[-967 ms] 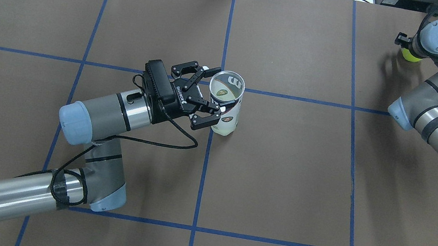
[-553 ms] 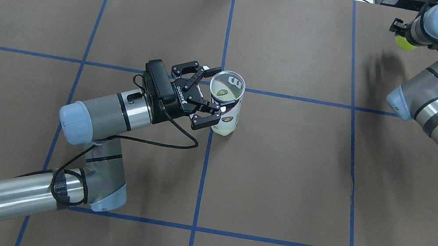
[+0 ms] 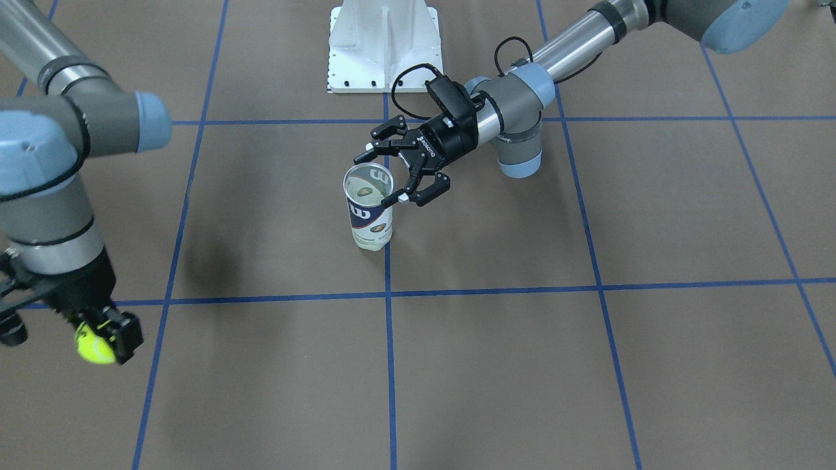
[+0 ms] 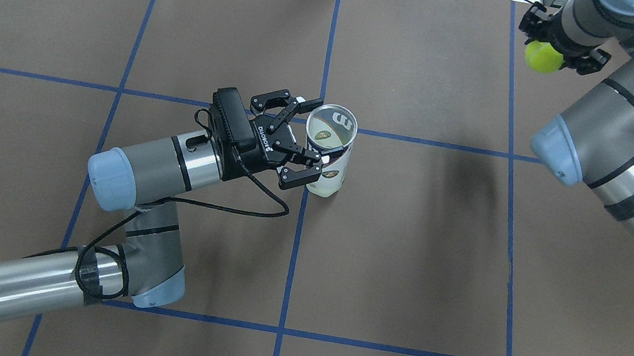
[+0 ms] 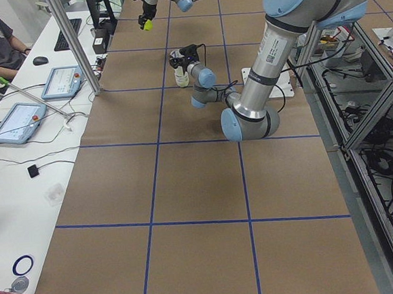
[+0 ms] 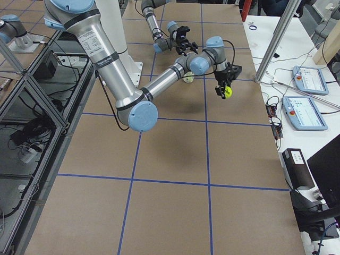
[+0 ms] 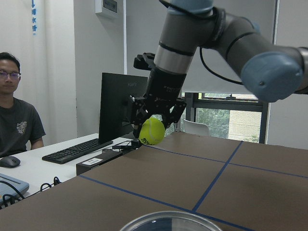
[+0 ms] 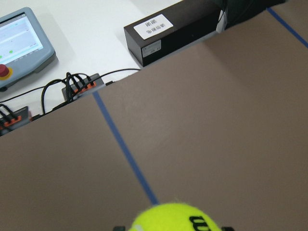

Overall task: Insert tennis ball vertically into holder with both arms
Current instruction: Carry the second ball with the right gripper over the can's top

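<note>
Tennis ball (image 4: 543, 57) sat clamped between the 2 fingers of the right gripper (image 3: 98, 339), lifted off the desk (image 4: 408, 251) near its far right corner and well apart from the holder (image 4: 336, 168). Carrying it high probably lets the ball pass over the plastic rim and come down from above.

That holder stood upright, mouth open, near the middle of the desk, with something pale visible at its bottom. Beside it the left gripper (image 4: 314, 139) came in sideways with fingers spread wide, bracketing the upper wall, likely to steady the can for the drop. Whether a pad touched the plastic, I could not tell.

Overhead, the gap between ball and holder read plainly. From the left wrist camera, only the rim's arc showed at the bottom edge, with the ball hanging clear of the desk and a person (image 7: 17, 110) seated beyond. Looking down from the right wrist, the ball's top and a blue tape line (image 8: 125, 154) appeared, but no holder.
</note>
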Tool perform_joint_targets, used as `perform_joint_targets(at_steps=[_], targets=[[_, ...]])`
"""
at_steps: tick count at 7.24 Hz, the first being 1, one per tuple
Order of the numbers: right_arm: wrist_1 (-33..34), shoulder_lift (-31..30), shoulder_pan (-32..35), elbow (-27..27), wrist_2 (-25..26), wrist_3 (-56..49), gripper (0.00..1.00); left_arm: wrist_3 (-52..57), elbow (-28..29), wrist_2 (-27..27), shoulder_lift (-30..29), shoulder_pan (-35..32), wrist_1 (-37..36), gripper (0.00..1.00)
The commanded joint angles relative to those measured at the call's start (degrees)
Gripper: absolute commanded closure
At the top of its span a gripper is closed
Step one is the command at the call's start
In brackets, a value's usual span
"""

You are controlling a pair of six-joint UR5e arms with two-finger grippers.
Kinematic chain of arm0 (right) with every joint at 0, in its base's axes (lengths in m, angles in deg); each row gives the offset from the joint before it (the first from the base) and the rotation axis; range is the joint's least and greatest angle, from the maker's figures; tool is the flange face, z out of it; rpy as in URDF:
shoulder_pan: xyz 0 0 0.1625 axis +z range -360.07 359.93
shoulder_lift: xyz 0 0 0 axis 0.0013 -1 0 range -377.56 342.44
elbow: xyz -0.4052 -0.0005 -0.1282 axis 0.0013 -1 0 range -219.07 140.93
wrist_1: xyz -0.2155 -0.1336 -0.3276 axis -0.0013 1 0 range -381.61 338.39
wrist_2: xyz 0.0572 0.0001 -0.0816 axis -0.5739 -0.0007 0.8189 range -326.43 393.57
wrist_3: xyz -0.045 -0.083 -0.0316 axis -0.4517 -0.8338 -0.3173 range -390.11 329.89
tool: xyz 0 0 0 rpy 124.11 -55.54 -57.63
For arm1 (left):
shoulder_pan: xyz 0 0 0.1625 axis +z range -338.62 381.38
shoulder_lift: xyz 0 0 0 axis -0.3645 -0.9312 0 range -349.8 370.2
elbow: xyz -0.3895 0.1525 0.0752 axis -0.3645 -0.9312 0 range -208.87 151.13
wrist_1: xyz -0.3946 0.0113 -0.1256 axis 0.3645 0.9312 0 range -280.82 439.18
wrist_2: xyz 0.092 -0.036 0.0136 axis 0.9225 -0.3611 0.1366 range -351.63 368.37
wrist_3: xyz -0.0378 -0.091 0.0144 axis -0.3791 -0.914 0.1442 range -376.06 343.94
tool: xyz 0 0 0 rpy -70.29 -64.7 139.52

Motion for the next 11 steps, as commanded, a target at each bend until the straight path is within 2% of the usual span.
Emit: perform_joint_targets(at_steps=[1,3,6,8,11], targets=[[14.2,3.72,-10.25,14.86,-0.59,11.51,1.0,0.02,0.01,0.09,0.07,0.1,-0.01,0.13],[14.24,8.73,-15.29,14.73,-0.59,15.84,1.0,-0.07,0.01,0.09,0.07,0.1,-0.01,0.13],[13.8,12.88,-16.09,11.83,-1.64,15.77,1.0,0.02,0.01,0.0,0.07,0.1,-0.01,0.13],[13.62,16.74,-16.1,7.11,-1.73,15.33,1.0,0.02,0.01,0.0,0.25,0.1,-0.01,0.13],[11.17,16.49,-16.18,6.03,-1.73,14.89,1.0,0.02,0.01,0.0,0.16,0.19,-0.01,0.13]])
